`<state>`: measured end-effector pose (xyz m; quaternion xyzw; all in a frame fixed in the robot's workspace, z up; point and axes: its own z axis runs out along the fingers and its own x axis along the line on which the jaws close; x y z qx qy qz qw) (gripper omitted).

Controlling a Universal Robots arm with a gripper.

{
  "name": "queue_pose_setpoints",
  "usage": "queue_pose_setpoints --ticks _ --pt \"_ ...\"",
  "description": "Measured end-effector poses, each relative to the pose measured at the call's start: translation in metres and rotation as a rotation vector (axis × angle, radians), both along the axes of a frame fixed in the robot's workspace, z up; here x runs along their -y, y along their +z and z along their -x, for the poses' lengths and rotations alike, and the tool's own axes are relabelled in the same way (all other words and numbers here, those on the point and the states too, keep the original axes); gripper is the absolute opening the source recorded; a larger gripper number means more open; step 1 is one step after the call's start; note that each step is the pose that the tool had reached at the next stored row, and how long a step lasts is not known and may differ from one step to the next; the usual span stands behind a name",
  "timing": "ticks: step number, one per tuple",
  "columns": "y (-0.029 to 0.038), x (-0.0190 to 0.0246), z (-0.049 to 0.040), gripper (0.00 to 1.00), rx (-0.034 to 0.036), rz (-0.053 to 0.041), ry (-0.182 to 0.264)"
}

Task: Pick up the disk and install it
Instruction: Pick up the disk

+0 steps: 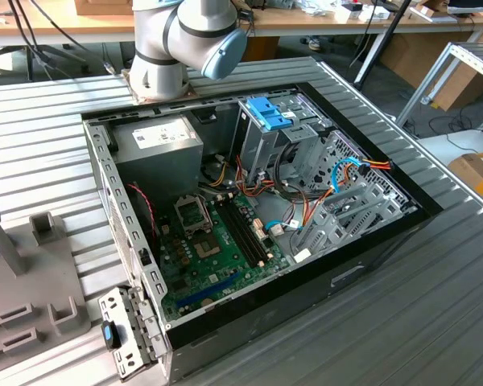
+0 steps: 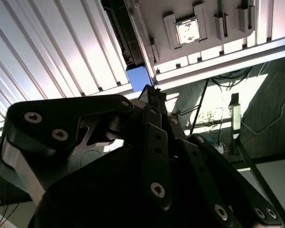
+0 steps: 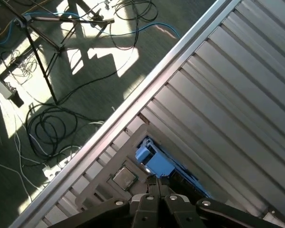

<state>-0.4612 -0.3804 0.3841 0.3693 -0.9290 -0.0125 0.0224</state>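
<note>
Claw (image 3: pixel 157 179) closed by the look of it, tips together, nothing gripped. Poised over the disk (image 3: pixel 151 158), apart from it. Disk standing on edge in the grey fixture (image 3: pixel 133 140) on the ribbed table (image 3: pixel 237 95), blue end toward the table's rim, just beside a processor chip (image 3: pixel 124 177). In the exterior view, open computer case (image 1: pixel 370 257) with silver drive cage (image 1: pixel 262 141) inside.

The counter (image 3: pixel 237 95) is ribbed grey metal with a dull sheen. The disk (image 3: pixel 154 159) has a smooth light-blue plastic rail. The tool (image 3: pixel 157 180) is matt black, perhaps metal.
</note>
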Motion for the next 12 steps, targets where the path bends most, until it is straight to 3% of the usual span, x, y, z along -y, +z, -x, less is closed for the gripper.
queue_pose_setpoints --ticks 7,9,12 --pt "-0.0002 0.0000 0.0000 0.11 0.0000 0.0000 0.152" --pt "-0.0004 0.0000 0.0000 0.11 0.0000 0.0000 0.241" --pt "-0.0005 0.0000 0.0000 0.11 0.0000 0.0000 0.301"
